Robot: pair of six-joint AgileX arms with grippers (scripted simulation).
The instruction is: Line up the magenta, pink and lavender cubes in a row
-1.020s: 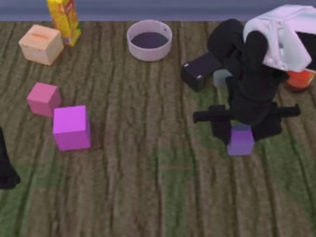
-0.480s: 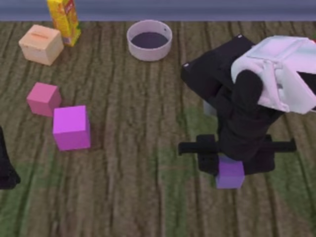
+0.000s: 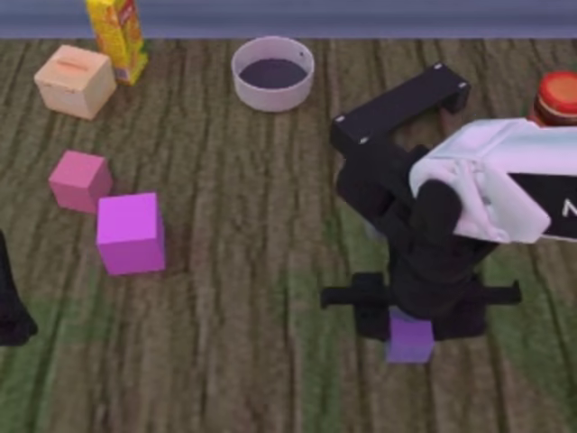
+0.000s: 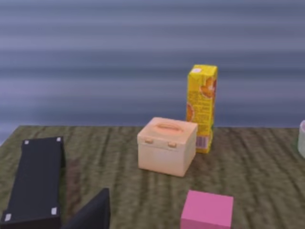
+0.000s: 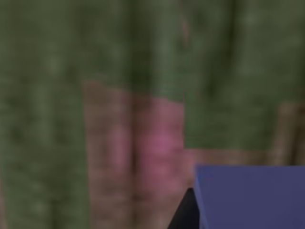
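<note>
From above, the right pincer (image 3: 411, 327) is clamped on the small matte lavender cube (image 3: 410, 341) at lower right; the large magenta cube (image 3: 132, 233) and dusty pink cube (image 3: 79, 179) touch corners at left. Only the left wrist view shows the pale peach box (image 4: 167, 146) side-on. The left pincer's (image 3: 11, 311) opening is hidden.

Peach box (image 3: 76, 81) at ten o'clock on the bench (image 3: 252, 271), beside yellow juice carton (image 3: 117, 36); white bowl (image 3: 272, 72) at twelve; red-lidded jar (image 3: 555, 97) at two.
</note>
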